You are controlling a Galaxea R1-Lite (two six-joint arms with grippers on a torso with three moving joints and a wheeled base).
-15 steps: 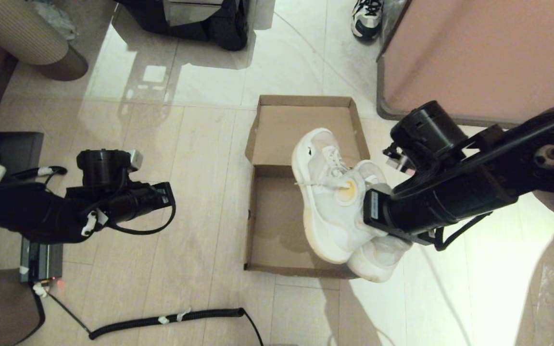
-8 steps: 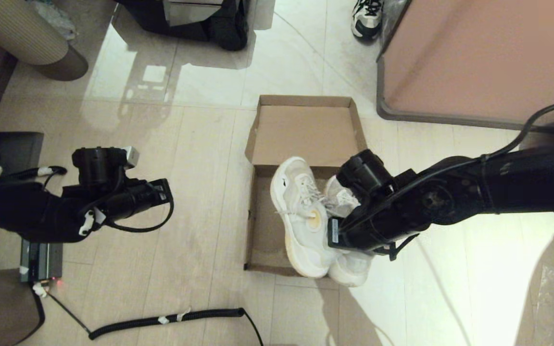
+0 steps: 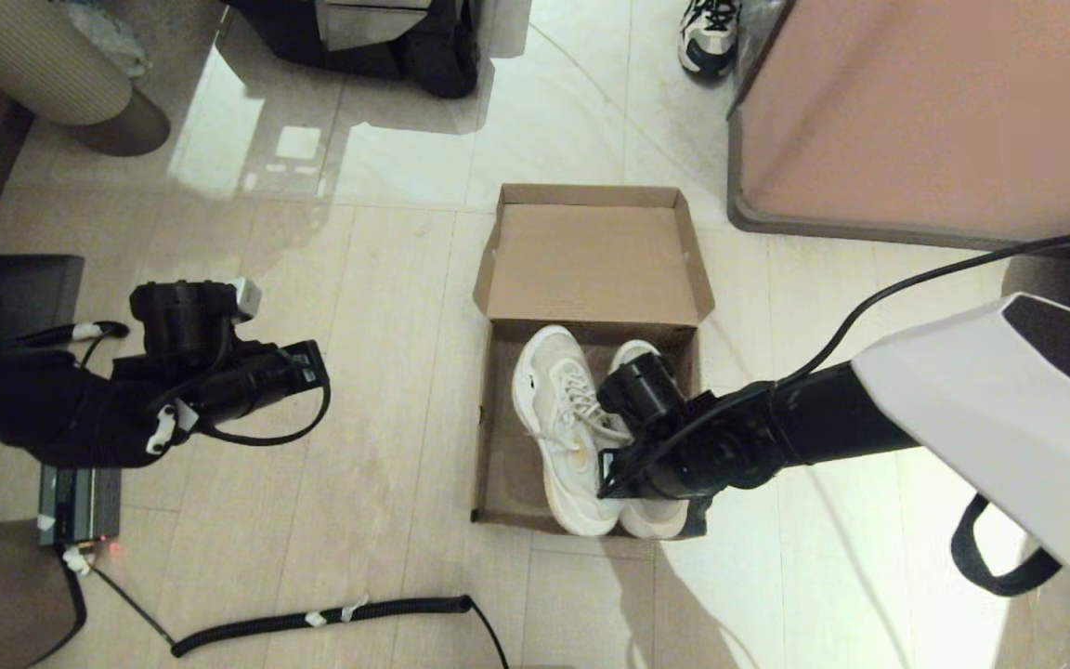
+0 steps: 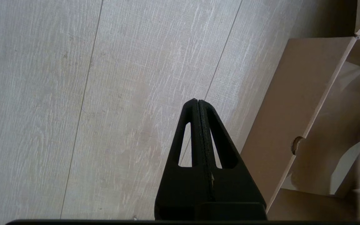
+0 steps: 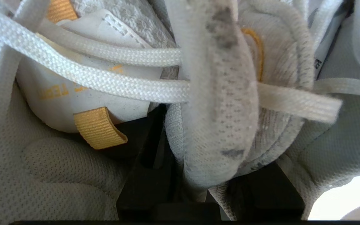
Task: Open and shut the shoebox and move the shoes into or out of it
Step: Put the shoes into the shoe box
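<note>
The brown shoebox (image 3: 501, 465) stands open on the floor, its lid (image 3: 591, 265) folded back flat on the far side. Both white mesh shoes (image 3: 555, 423) lie side by side inside it, toes toward the lid. My right gripper (image 3: 617, 469) reaches in from the right and is shut on the shoes; in the right wrist view its black fingers (image 5: 150, 168) clamp the inner collars of the shoes (image 5: 223, 118) together. My left gripper (image 3: 310, 367) hangs shut and empty over the floor left of the box; the left wrist view shows that gripper (image 4: 197, 102) beside the shoebox's side wall (image 4: 280, 109).
A white-and-black sneaker (image 3: 710, 35) sits at the far edge of the floor. A pink cabinet (image 3: 916, 111) stands at the back right. There are a ribbed bin (image 3: 52, 79) at the back left, a dark machine base (image 3: 377, 37) behind, and a coiled black cable (image 3: 331, 616) near the front.
My right arm has swung left and down, carrying the pair of shoes from above the box's right edge into the box. The left arm has barely moved.
</note>
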